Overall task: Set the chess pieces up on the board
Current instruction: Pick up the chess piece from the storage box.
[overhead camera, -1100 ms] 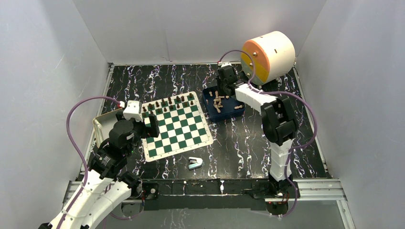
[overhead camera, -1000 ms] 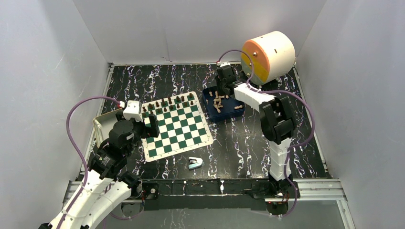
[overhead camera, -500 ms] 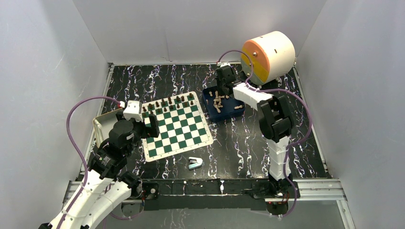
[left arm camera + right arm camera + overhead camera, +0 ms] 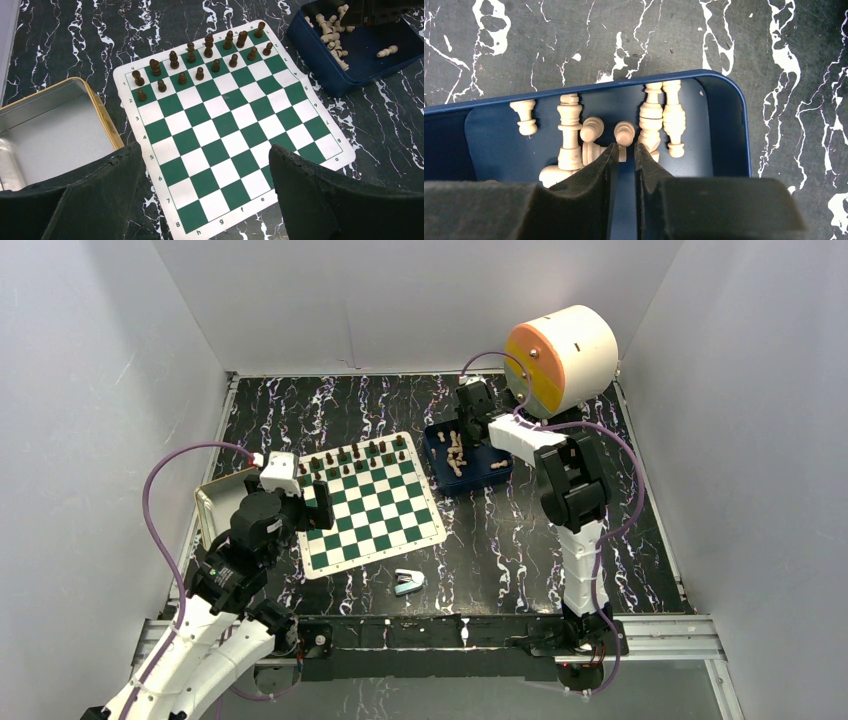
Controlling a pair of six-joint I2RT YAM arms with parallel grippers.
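The green and white board (image 4: 372, 508) lies left of centre; it fills the left wrist view (image 4: 227, 132). Dark pieces (image 4: 350, 455) stand in two rows along its far edge (image 4: 200, 57). Light pieces (image 4: 457, 452) lie loose in the blue tray (image 4: 478, 483), also seen in the left wrist view (image 4: 332, 35). My right gripper (image 4: 470, 428) is down in the tray (image 4: 729, 95), its jaws part open at the head of a light pawn (image 4: 625, 133). My left gripper (image 4: 205, 150) is open and empty above the board's near left part (image 4: 303, 506).
An open metal tin (image 4: 213, 502) with a gold rim (image 4: 107, 120) sits left of the board. A light-blue stapler-like object (image 4: 408, 582) lies near the front edge. A big white and orange cylinder (image 4: 560, 355) stands at the back right, behind the tray.
The right arm's elbow has swung a little left while its gripper stays in the blue tray. The left arm has barely moved.
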